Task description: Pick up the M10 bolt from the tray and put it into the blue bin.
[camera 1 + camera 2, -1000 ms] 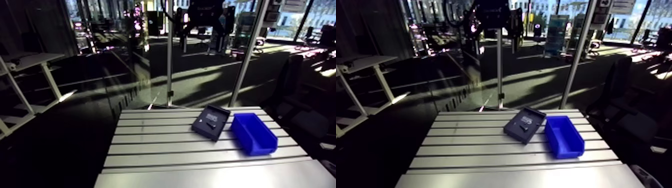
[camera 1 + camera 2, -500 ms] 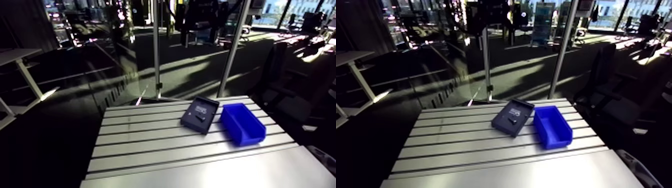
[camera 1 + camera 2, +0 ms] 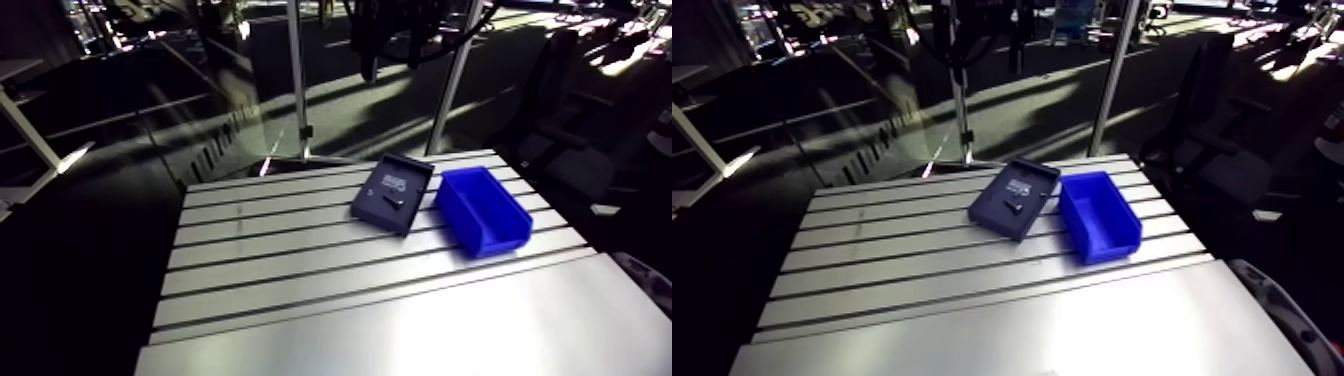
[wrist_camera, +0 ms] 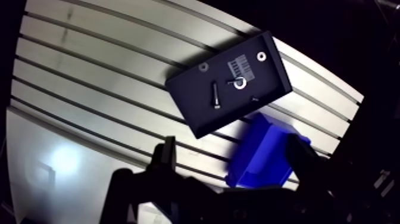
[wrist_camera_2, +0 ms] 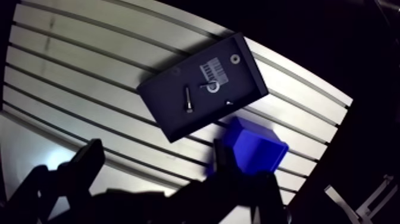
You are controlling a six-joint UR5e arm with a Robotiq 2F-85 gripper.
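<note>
Lying flat in the dark tray (image 4: 196, 116), the bolt (image 4: 215, 95) looks slim, grey.

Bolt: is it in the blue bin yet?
No, the bolt lies inside the dark tray, apart from the blue bin.

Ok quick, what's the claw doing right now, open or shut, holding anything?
Claw: open, holding nothing; the bolt lies in the tray.

White striped label (image 4: 239, 62) on dark tray (image 4: 196, 113); print too small to read. No other text legible.
</note>
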